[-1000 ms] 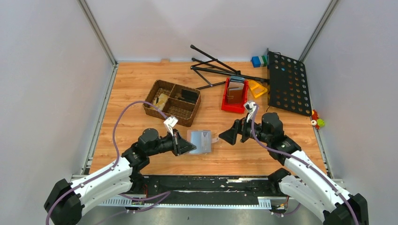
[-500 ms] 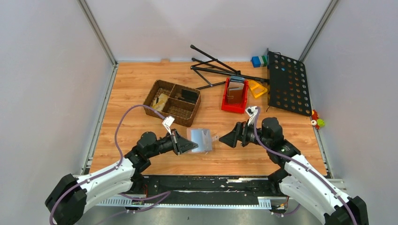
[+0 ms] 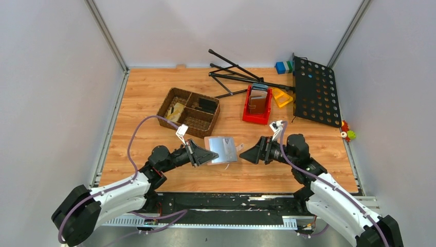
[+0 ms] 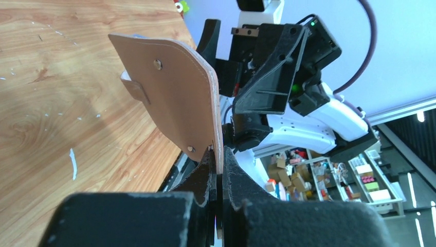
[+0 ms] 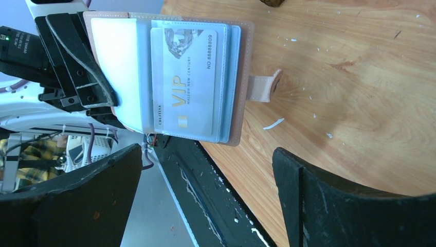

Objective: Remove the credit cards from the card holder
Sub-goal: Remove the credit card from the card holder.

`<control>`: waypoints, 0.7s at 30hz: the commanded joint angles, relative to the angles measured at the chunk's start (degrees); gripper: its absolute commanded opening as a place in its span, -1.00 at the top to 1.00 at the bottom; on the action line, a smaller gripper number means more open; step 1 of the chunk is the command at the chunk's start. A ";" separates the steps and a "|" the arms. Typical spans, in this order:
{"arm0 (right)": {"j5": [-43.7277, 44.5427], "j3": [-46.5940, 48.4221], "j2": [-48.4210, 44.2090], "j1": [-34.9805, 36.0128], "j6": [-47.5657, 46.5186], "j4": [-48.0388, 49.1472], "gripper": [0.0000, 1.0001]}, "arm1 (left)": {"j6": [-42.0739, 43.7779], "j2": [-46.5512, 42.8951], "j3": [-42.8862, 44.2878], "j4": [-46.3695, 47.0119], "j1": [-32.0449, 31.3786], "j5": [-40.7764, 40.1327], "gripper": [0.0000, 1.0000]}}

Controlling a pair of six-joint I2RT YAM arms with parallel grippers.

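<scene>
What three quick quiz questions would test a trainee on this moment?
1. True or false: the right gripper is shut on the silvery card.
2. What grips the card holder? A) left gripper B) right gripper C) nothing.
3. Fill in: the silvery card sits ___ the card holder.
Key: 1 false, its jaws stand open; 2 A; 3 inside.

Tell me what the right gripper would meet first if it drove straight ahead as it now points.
Most likely the card holder, held open by the left gripper; the right gripper faces its inside, where a silvery card sits. Depth is unclear.
</scene>
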 commanded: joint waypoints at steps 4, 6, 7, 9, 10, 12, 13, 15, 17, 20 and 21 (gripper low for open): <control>-1.56 -4.33 -1.06 0.21 7.61 9.52 -0.95 | -6.03 4.06 -0.42 14.92 0.86 1.27 1.00; -1.81 -5.19 -1.18 0.18 9.45 11.64 -0.95 | -7.77 5.43 -0.83 18.09 1.11 1.55 1.00; -1.95 -5.50 -1.12 0.21 10.22 12.52 -0.95 | -8.56 6.15 -1.06 19.93 1.21 1.67 1.00; -1.85 -6.11 -1.04 0.19 12.13 14.09 -0.95 | -10.04 7.67 -1.25 23.70 1.21 2.01 1.00; -1.81 -6.37 -0.93 0.18 13.38 15.23 -0.96 | -10.70 8.55 -1.29 25.47 1.25 2.34 1.00; -1.74 -7.10 -0.50 0.11 16.13 17.97 -0.96 | -12.01 10.21 -1.20 29.23 1.26 3.11 1.00; -1.66 -7.63 -0.28 0.17 17.76 19.83 -0.96 | -12.67 11.16 -1.22 31.37 1.26 3.43 1.00; -1.56 -8.70 0.37 0.16 21.12 24.14 -0.96 | -14.31 13.00 -1.08 35.58 1.30 4.06 1.00; -1.16 -9.16 1.14 0.16 24.04 26.94 -0.96 | -15.78 14.93 -0.72 40.26 1.26 4.82 1.00; -0.79 -9.12 2.92 0.16 27.08 29.65 -0.96 | -17.26 16.57 0.15 44.19 1.26 6.17 1.00; -0.78 -9.10 3.54 0.12 28.29 31.10 -0.95 | -17.53 16.86 0.42 44.80 1.26 6.51 1.00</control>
